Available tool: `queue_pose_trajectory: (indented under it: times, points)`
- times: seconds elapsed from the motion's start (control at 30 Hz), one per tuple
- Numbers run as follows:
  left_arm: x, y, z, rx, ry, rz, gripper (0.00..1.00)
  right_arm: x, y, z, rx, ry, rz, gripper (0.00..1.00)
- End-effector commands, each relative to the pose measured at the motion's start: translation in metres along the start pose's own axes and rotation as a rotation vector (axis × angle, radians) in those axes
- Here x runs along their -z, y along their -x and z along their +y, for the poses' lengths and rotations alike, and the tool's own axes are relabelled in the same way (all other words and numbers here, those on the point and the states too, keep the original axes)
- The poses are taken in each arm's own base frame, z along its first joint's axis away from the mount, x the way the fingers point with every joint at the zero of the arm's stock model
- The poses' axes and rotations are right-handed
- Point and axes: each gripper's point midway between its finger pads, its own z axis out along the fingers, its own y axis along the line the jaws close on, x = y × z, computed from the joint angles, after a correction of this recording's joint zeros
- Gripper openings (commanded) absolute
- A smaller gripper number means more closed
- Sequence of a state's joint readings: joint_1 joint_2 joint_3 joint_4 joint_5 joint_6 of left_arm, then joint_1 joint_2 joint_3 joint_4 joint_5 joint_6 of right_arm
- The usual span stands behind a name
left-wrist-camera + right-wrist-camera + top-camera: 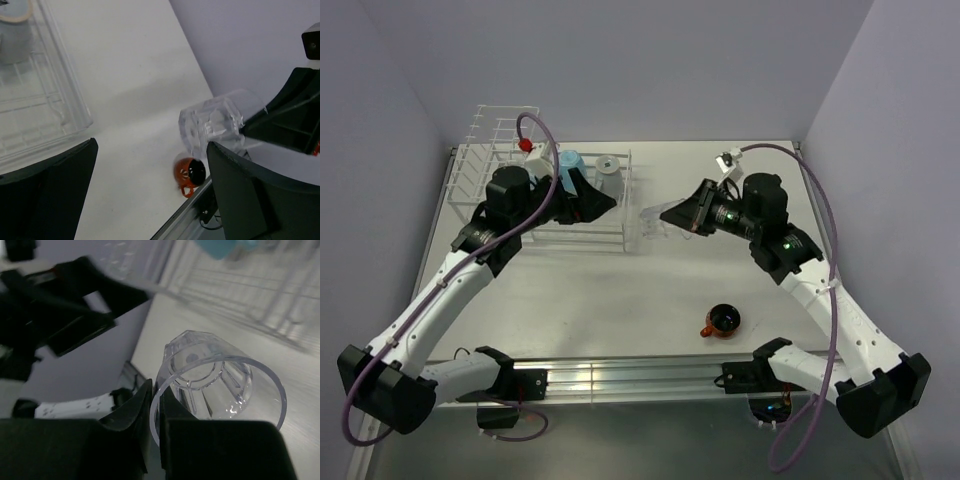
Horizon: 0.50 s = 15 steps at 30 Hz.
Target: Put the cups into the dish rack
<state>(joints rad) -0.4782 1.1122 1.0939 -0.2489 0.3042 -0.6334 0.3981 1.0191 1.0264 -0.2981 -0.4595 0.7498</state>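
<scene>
I count two cups in the rack (582,238) from above: a blue mug (570,160) and a grey mug (608,168), both toward its far side. My left arm covers part of the tray, so I cannot tell whether another cup sits under it.

The glass (655,214) is off the desk (620,300), just right of the rack and lying on its side. My right tool (682,213) is pinching its rim, one finger inside and one outside. The orange cup (723,321) stands alone on the desk, well apart from the rack, with neither tool on it.

My left tool (592,205) hangs over the rack's right end, spread wide and holding nothing.

I judge the job about half done, with the glass and the orange cup left to load. The left tool sits right above the tray, so I think it should clear out first.
</scene>
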Motion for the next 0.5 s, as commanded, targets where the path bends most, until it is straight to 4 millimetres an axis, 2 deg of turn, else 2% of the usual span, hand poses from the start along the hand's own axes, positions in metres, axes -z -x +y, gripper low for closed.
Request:
queue_pose_trajectory:
  times: [0.0, 0.07, 0.13, 0.17, 0.47]
  points:
    - [-0.006, 0.009, -0.034, 0.0, -0.218, 0.009, 0.99, 0.019, 0.012, 0.099, 0.075, 0.372, -0.009, 0.0]
    - [-0.009, 0.003, -0.042, 0.008, -0.284, 0.037, 0.99, 0.021, 0.014, 0.116, 0.079, 0.453, -0.01, 0.0]
    - [-0.009, 0.007, -0.053, 0.007, -0.36, 0.008, 0.99, 0.021, 0.01, 0.125, 0.053, 0.498, 0.023, 0.0]
    - [-0.009, 0.002, -0.054, 0.025, -0.382, 0.022, 0.99, 0.019, 0.011, 0.128, 0.052, 0.518, 0.023, 0.0]
    - [0.004, 0.0, -0.077, 0.027, -0.565, -0.002, 0.99, 0.018, 0.012, 0.135, 0.017, 0.573, 0.027, 0.0]
